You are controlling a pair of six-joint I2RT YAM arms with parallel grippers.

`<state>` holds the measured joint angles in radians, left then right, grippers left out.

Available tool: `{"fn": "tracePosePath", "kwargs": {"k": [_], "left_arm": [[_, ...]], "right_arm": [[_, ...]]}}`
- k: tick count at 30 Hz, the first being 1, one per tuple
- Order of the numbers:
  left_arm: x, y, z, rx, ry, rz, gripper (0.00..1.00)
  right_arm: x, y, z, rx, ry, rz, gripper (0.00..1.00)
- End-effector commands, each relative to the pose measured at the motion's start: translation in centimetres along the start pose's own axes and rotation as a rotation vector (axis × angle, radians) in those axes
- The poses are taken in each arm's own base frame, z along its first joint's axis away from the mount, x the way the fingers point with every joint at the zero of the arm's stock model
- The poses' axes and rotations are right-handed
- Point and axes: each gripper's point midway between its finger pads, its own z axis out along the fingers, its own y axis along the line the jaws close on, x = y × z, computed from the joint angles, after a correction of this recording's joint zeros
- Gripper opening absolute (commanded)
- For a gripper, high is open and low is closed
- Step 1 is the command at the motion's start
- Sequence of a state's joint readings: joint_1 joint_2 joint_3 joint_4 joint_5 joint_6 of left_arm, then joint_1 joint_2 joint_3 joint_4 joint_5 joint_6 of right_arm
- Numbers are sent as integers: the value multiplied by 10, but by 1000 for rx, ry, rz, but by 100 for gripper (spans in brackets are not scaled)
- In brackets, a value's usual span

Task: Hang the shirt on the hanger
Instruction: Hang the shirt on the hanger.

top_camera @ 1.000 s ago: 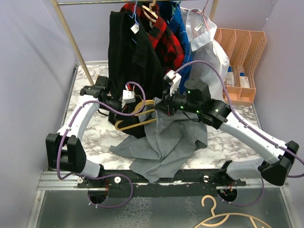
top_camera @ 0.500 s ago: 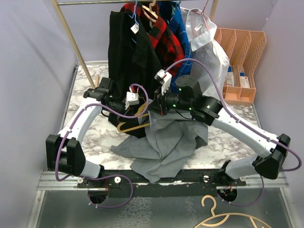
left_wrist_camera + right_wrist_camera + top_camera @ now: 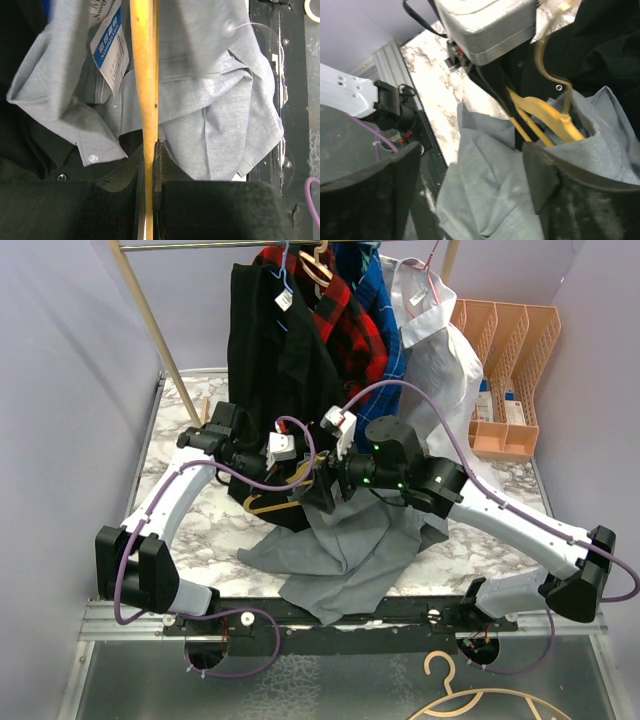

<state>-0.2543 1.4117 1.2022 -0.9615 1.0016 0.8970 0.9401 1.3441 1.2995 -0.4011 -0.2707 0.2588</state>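
Hanger point(image 3: 144, 75) sits pinched tight in the left gripper point(image 3: 149, 150); the right gripper point(image 3: 472, 150) gapes over the shirt point(image 3: 485, 210), apparently holding nothing.

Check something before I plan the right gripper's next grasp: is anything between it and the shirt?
Nothing visible does. The right gripper is open directly over the shirt, fabric filling the gap between its jaws. The hanger, clamped in the left gripper, lies just ahead, not in between.
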Motion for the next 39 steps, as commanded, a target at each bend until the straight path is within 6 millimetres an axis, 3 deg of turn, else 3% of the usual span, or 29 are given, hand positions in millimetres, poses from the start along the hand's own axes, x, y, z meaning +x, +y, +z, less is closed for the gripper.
{"fn": "tracePosePath", "kwargs": {"k": [1,6,9,12,17,19,22,27,33,39], "left_arm": [[-24,-4,-3,5,-70,72,0],[-19,-4,-3,2,-58,72,0],[-19,-6,-3,3,-59,76,0],[-20,-8,-3,8,-67,83,0],[-21,-13,-4,15,-77,95,0],[-20,-15,-5,16,-72,93,0],[-17,-22,-6,32,-64,101,0],[-14,-34,-9,45,-63,114,0],[-11,-42,-9,49,-53,125,0],[-14,-43,-12,40,-56,141,0]], "right_arm": [[-41,13,-39,27,-131,-115,88],[-72,22,-93,54,-150,-353,89],[-70,20,-118,61,-116,-552,89],[-53,-1,-136,144,-35,-702,90],[2,-47,-151,276,203,-840,93],[-10,-42,-159,279,159,-861,94],[-48,-18,-170,227,60,-874,96],[-55,-13,-141,166,118,-892,100],[-35,-13,-84,4,217,-812,100],[-8,-27,-61,-129,277,-664,98]]}}
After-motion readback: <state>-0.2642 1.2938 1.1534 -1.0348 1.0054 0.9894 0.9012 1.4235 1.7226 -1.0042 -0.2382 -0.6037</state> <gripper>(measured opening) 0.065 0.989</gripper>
